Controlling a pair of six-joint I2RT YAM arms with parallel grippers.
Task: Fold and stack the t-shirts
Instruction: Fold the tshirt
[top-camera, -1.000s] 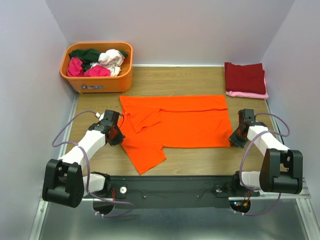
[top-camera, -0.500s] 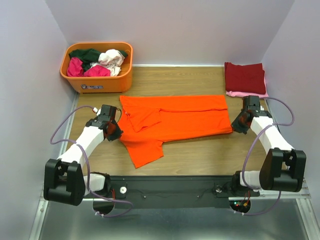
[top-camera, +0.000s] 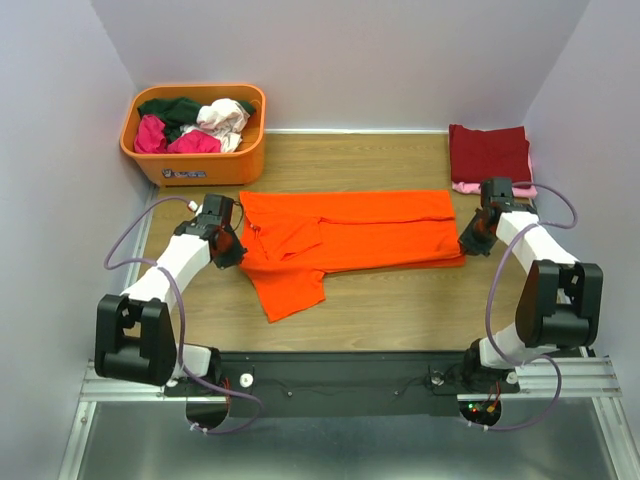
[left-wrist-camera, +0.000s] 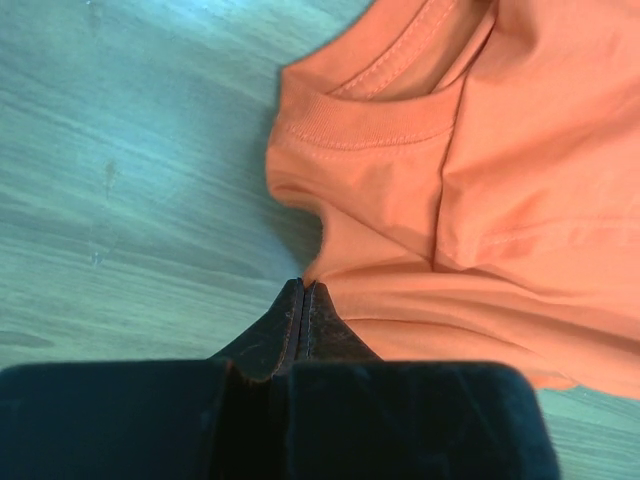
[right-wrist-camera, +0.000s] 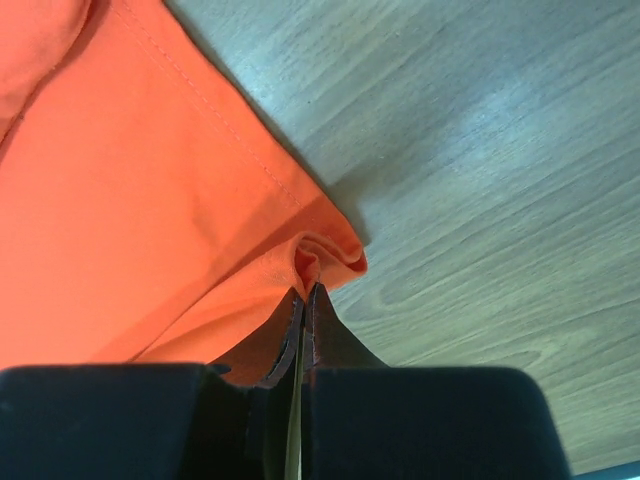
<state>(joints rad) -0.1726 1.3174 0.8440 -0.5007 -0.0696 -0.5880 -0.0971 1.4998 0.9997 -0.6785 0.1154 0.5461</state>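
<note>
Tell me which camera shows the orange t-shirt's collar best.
Left wrist: the collar is close up, ribbing and stitching clear, just beyond the shut left claw. The top view shows it only as a small fold beside that claw. The right wrist shows just a pinched hem corner.

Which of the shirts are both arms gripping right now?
The bright orange t-shirt spread mid-table, pinched at each end; the others sit bunched in the tub or folded far right.
</note>
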